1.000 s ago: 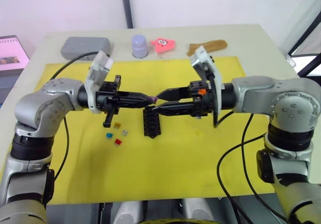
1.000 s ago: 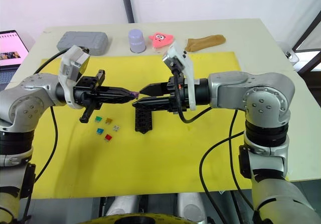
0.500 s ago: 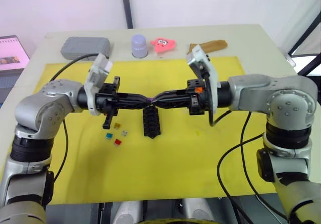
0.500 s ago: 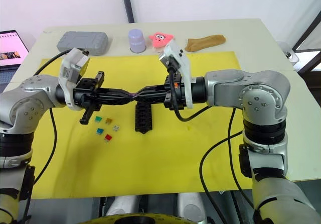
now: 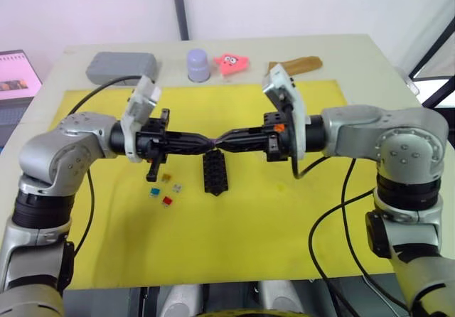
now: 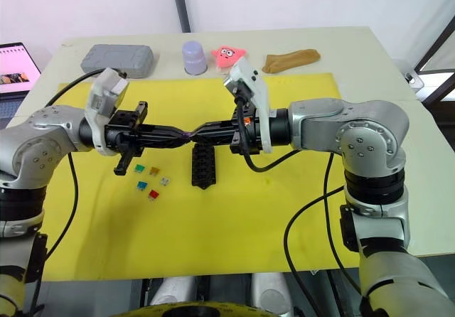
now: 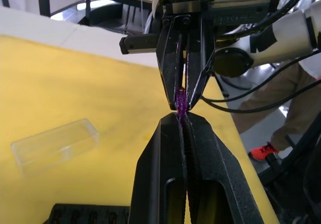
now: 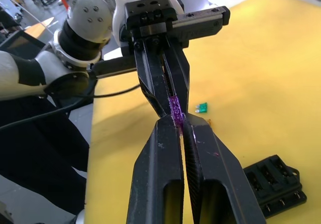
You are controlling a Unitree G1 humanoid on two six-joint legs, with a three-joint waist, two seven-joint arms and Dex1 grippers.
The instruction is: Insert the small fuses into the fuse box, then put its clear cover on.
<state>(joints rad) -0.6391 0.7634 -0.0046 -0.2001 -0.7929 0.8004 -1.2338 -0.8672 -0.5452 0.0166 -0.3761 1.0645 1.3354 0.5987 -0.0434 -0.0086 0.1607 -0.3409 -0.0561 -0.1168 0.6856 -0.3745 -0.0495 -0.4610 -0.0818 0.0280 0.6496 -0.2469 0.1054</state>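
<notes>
My left gripper (image 5: 211, 143) and right gripper (image 5: 222, 141) meet tip to tip in the air just above the black fuse box (image 5: 215, 175). Both are shut on one purple fuse (image 7: 180, 103), each pinching an opposite end. The box lies on the yellow mat (image 5: 234, 239). Left of it lie loose small fuses: green (image 6: 139, 168), orange (image 6: 154, 170), blue (image 6: 142, 185), pale grey (image 6: 164, 181) and red (image 6: 153, 195). The clear cover (image 7: 54, 144) lies flat on the mat to the right of the box.
Along the table's far edge stand a grey case (image 5: 121, 66), a lilac cup (image 5: 197, 65), a pink star toy (image 5: 231, 62) and a brown cloth (image 5: 293, 65). A laptop (image 5: 18, 75) sits off the left side. A person's red shoe (image 7: 261, 151) shows beyond the table.
A second ago my right gripper was open around the tip of the purple fuse held by the left gripper; it has since shut on it. Both arms have hardly moved.
</notes>
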